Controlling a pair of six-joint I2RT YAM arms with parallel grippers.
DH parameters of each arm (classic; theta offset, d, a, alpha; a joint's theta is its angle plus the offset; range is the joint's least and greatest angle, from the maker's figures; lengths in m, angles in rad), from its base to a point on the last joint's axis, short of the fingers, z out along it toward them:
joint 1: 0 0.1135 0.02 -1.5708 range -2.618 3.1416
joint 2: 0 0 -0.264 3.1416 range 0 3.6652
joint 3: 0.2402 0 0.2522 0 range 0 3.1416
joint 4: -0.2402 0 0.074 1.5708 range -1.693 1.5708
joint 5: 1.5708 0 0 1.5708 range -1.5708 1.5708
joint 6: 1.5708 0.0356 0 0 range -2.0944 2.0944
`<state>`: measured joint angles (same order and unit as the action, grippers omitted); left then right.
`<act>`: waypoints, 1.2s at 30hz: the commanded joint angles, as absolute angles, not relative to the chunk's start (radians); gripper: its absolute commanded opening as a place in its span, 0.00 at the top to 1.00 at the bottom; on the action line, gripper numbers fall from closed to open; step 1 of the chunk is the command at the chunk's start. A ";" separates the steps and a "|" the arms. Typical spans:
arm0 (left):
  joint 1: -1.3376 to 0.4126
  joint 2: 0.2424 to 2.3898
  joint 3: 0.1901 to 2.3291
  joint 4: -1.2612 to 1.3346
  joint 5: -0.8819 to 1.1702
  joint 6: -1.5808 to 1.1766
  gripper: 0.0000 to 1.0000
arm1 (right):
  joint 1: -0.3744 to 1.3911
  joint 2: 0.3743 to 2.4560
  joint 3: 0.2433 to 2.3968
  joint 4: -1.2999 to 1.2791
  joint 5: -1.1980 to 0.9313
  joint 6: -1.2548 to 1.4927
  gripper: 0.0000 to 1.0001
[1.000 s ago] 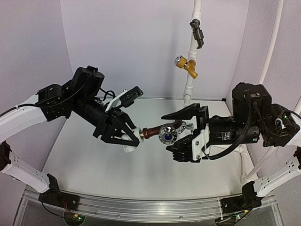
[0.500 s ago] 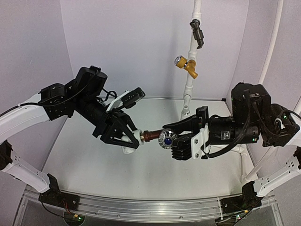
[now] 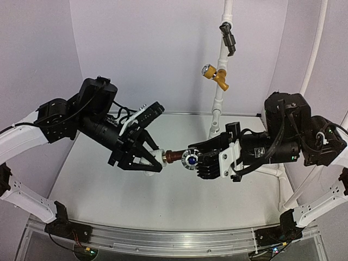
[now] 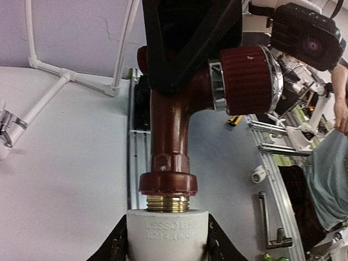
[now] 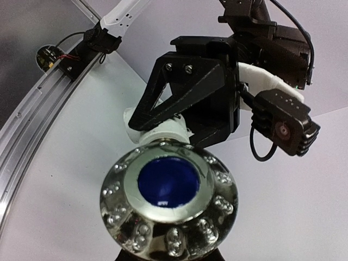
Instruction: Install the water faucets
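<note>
The water faucet (image 3: 175, 156), dark reddish-brown with a chrome knob and blue centre (image 3: 190, 159), hangs level above the table between both arms. Its brass threaded stem (image 4: 168, 203) sits in a white elbow fitting (image 4: 167, 234). My left gripper (image 3: 154, 161) is shut on that fitting, a finger on each side. My right gripper (image 3: 200, 159) is shut on the faucet's body by the knob; its black finger (image 4: 185, 38) covers the top of the faucet. In the right wrist view the knob (image 5: 168, 204) fills the lower middle, with the left gripper (image 5: 190, 98) behind it.
A white pipe stand (image 3: 219, 98) rises at the back with a yellow-brass valve (image 3: 216, 75) and a dark grey valve (image 3: 228, 37) on it. Another white pipe (image 3: 312, 49) runs up the right wall. An aluminium rail (image 3: 163, 242) lines the near edge.
My right gripper, open around the knob a second ago, has closed on the faucet. The left arm has dropped a little, still holding the fitting.
</note>
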<state>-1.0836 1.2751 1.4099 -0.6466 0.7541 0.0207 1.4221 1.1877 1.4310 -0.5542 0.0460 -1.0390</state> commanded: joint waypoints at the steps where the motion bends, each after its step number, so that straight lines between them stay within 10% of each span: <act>1: -1.129 1.218 1.395 -0.549 0.424 0.213 0.98 | 1.414 1.197 1.481 -0.527 -0.032 -0.962 1.00; 11: -1.290 1.239 1.341 -0.468 -0.056 0.549 1.00 | 1.377 1.212 1.504 -0.543 -0.067 -0.866 1.00; 25: -1.361 1.140 1.231 -0.231 -0.187 0.689 1.00 | 1.279 1.247 1.503 -0.592 -0.080 -0.719 1.00; 30: -1.361 1.171 1.290 -0.332 -0.157 0.607 1.00 | 1.277 1.251 1.499 -0.588 -0.068 -0.745 0.70; 36: -1.361 1.191 1.336 -0.397 -0.140 0.539 1.00 | 1.277 1.280 1.520 -0.581 -0.043 -0.799 0.69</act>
